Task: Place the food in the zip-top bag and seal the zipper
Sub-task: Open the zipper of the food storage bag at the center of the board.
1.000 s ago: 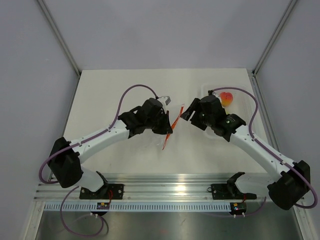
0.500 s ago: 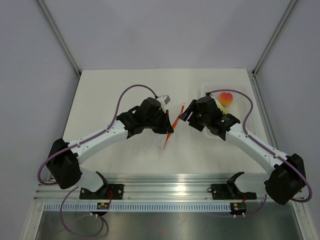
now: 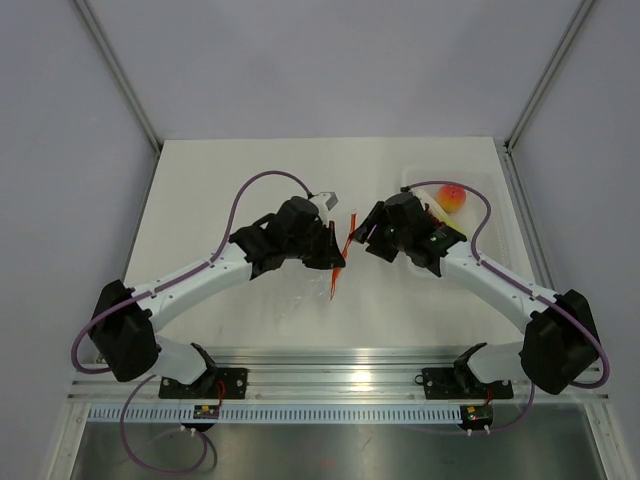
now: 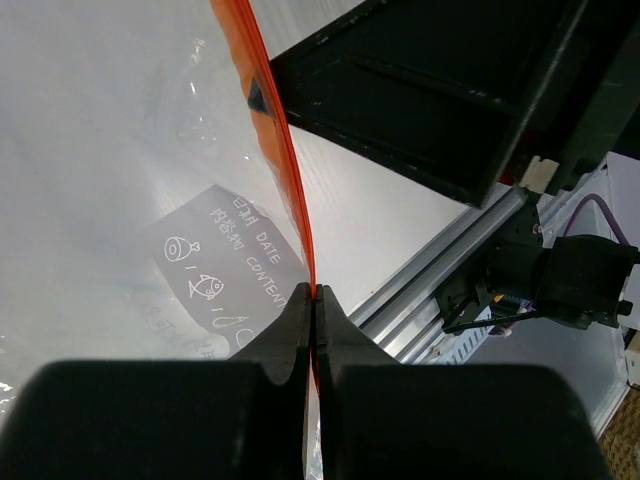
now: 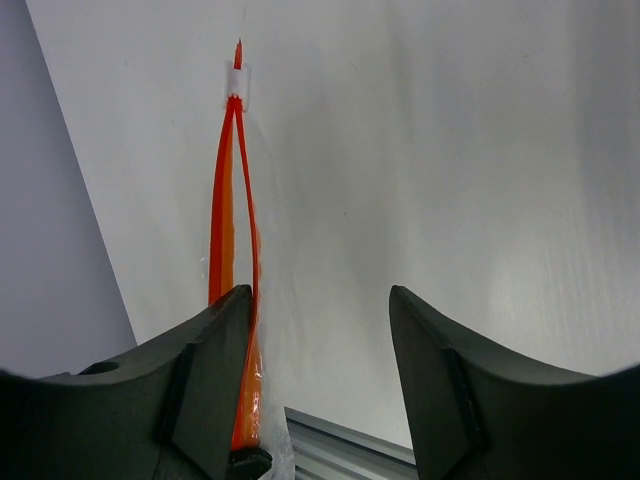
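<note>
Within the clamped left hand [image 4: 315,300], the zipper [image 4: 284,160]

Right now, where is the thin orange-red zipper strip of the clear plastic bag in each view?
Top external: orange-red zipper strip mid-picture.
Left wrist: strip slanting from top edge into left gripper pinch.
Right wrist: strip upright, left of centre.
Shared landmark: silver aluminium rail.
</note>
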